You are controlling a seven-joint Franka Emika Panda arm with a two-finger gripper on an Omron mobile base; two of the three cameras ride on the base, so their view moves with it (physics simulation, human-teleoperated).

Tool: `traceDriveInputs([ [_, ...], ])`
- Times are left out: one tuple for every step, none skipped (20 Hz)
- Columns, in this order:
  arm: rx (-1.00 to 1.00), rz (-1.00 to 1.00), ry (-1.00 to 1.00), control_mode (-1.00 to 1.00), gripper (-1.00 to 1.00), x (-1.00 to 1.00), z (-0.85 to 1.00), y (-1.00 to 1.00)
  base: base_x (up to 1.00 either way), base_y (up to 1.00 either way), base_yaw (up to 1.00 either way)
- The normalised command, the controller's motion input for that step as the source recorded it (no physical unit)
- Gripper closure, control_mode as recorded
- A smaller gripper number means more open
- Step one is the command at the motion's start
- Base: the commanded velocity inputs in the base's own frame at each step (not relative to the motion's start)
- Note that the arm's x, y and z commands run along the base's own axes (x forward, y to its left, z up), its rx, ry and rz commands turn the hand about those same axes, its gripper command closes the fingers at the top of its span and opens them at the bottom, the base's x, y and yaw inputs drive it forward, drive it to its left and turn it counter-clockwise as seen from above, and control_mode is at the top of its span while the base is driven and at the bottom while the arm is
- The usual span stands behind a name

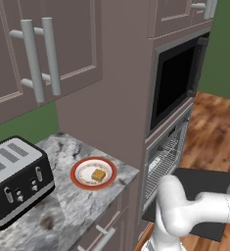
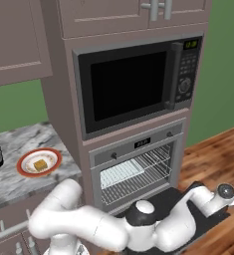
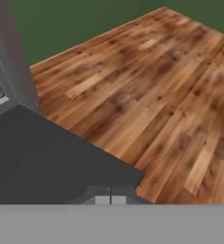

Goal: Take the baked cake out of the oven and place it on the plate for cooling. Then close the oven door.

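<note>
The baked cake (image 1: 98,175), a small golden-brown block, lies on the plate (image 1: 82,167) with its orange-red rim, on the marble counter left of the oven. The oven (image 2: 138,172) stands open, its wire racks and a pale baking tray (image 2: 120,174) showing. The dark oven door (image 2: 180,198) hangs folded down flat in front of it. My arm stretches right over the door, and my gripper (image 3: 110,200) sits at the door's outer right corner (image 3: 132,174), fingertips pressed together and holding nothing. The cake (image 2: 39,165) and plate (image 2: 24,167) also sit far left of the gripper.
A black-windowed microwave (image 2: 131,87) is built in above the oven. A black and silver toaster (image 1: 16,179) stands on the counter left of the plate. Cabinets with bar handles (image 1: 35,59) hang above. Wooden floor (image 3: 156,86) spreads beyond the door.
</note>
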Motion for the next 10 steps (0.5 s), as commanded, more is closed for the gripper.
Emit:
traceDriveInputs([
  [0.12, 0.05, 0.00, -1.00, 1.00, -0.74, 1.00, 0.23, 0.00, 0.00, 0.00],
  [0.11, 0.04, 0.00, -1.00, 1.00, -0.86, 0.96, 0.19, 0.00, 0.00, 0.00],
  [0.07, 0.07, 0.00, -1.00, 1.00, -0.99, 0.79, 0.19, 0.00, 0.00, 0.00],
  [0.01, 0.11, 0.06, -1.00, 1.00, -1.00, 0.73, 0.19, 0.00, 0.00, 0.00],
  [0.00, 0.14, 0.10, -1.00, 1.00, -1.00, 0.55, 0.16, 0.00, 0.00, 0.00],
  [0.00, 0.15, 0.09, -1.00, 1.00, -1.00, 0.42, 0.15, 0.00, 0.00, 0.00],
  [-0.05, 0.16, 0.08, -1.00, 1.00, -1.00, 0.20, 0.14, 0.00, 0.00, 0.00],
  [-0.09, 0.17, 0.12, -1.00, 1.00, -1.00, 0.00, 0.25, 0.00, 0.00, 0.00],
  [-0.07, 0.15, 0.15, -1.00, 1.00, -1.00, 0.00, 0.21, 0.00, 0.00, 0.00],
  [-0.05, 0.13, 0.15, -1.00, 1.00, -1.00, -0.02, 0.20, 0.00, 0.00, 0.00],
])
